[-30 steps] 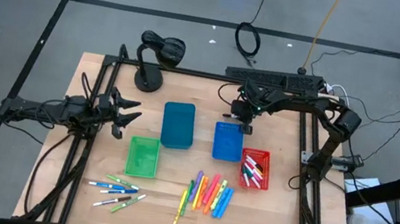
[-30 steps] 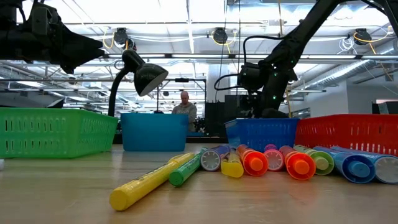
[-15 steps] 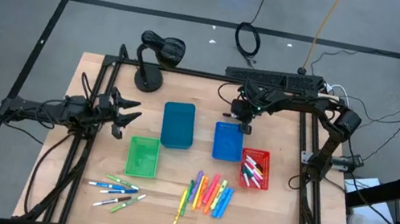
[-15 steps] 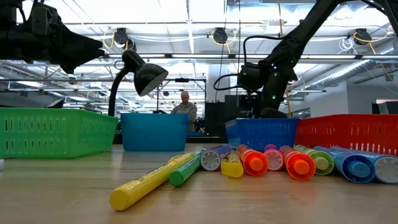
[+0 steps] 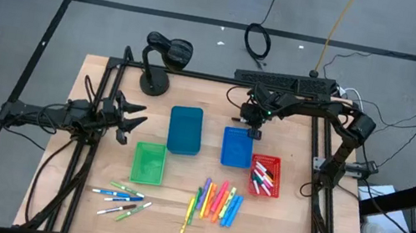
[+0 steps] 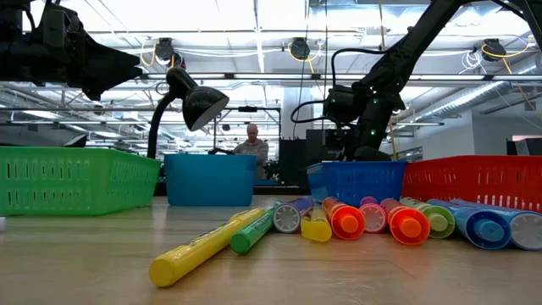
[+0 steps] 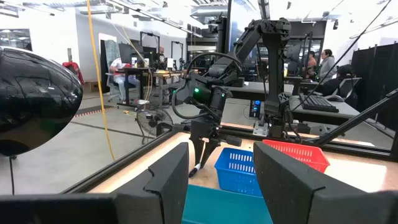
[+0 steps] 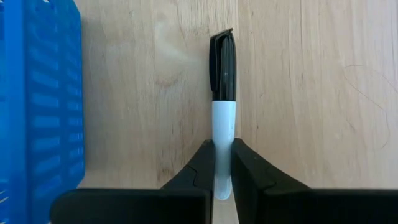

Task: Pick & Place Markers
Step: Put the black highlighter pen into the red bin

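Right pincer [image 8: 222, 163] clamped on a black-capped white marker [image 8: 222, 118]: carry it over the blue plastic bin [image 8: 37, 93] before you release.

A white black-capped marker [image 8: 222, 118] is lying flat, pinched on the worktop. Neon markers [image 5: 217, 203] are lying in a row near the front; white ones [image 5: 120, 199] are lying scattered alongside.

Right arm reaches in from table's right rear, right gripper [image 5: 253, 129] pointing down, fingers [image 8: 202, 163] pinched on black-capped marker [image 8: 222, 93]. Left arm extends level along left edge, left gripper [image 5: 133, 117] parted, holding nothing
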Controlling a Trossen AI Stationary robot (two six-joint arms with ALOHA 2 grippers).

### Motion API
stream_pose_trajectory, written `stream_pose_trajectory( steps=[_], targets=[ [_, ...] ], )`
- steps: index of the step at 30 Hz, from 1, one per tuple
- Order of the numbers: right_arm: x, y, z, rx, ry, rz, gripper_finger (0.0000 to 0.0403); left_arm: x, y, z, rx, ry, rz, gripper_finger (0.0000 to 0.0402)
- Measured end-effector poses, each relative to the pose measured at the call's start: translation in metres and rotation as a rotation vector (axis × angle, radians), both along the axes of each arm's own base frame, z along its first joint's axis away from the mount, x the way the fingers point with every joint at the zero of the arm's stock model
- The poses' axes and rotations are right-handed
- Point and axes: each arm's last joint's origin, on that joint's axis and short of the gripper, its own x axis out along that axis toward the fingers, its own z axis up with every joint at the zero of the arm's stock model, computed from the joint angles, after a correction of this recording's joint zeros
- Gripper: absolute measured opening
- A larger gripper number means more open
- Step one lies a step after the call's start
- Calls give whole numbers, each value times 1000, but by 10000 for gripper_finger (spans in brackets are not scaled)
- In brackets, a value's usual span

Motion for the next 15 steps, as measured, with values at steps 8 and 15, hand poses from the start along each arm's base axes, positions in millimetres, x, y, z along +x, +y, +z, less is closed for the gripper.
stream_pose_trajectory(
  steps=[8, 15],
  targets=[
    [3, 3, 30, -101, -73, -88, 18, 0, 0, 0, 0, 0, 0, 184],
    [-4, 16, 82, -180, -230, -143, 18, 0, 0, 0, 0, 0, 0, 184]
  ],
)
